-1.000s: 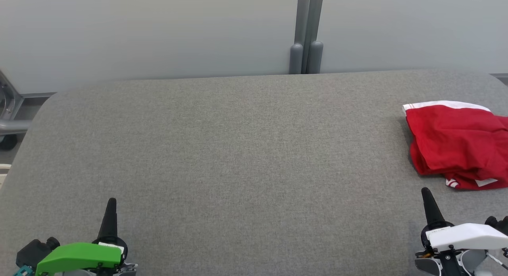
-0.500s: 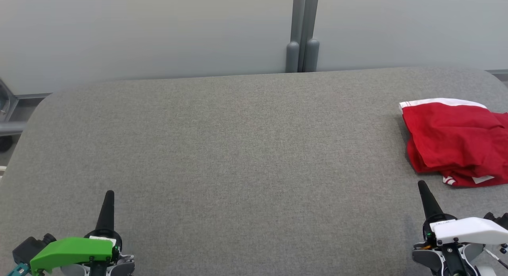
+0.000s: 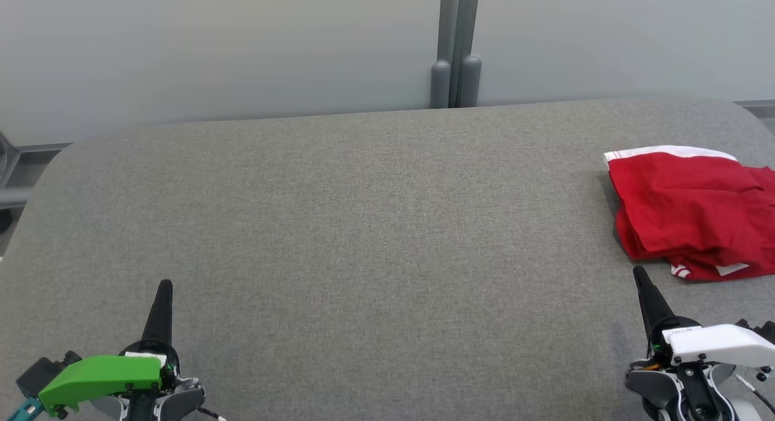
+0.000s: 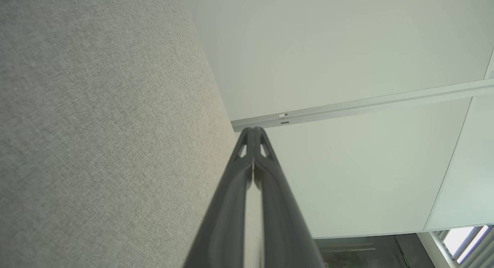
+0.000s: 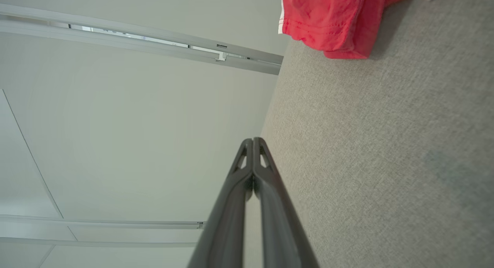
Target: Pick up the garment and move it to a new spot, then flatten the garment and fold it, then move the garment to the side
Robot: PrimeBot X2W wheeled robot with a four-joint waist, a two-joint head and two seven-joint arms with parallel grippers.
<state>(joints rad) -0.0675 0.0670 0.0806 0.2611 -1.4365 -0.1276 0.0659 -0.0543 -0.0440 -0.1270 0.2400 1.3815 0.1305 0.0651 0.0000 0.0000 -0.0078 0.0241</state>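
Note:
The garment (image 3: pixel 690 212) is a crumpled red piece with white trim, lying at the far right of the grey table (image 3: pixel 363 227); the right wrist view catches its edge (image 5: pixel 332 21) at the top. My right gripper (image 3: pixel 637 271) is shut and empty, its tip a short way in front of the garment's near left corner, apart from it. In the right wrist view its fingertips (image 5: pixel 252 141) press together. My left gripper (image 3: pixel 164 284) sits at the lower left, shut and empty, far from the garment; its fingertips (image 4: pixel 252 130) meet in the left wrist view.
A pale wall with a grey vertical post (image 3: pixel 454 45) stands behind the table's far edge. A metal frame (image 3: pixel 12 172) shows off the table's left end. The table's corners are rounded.
The whole head picture has shifted up and left, so the camera has moved. Both grippers stay shut, and the garment lies as before.

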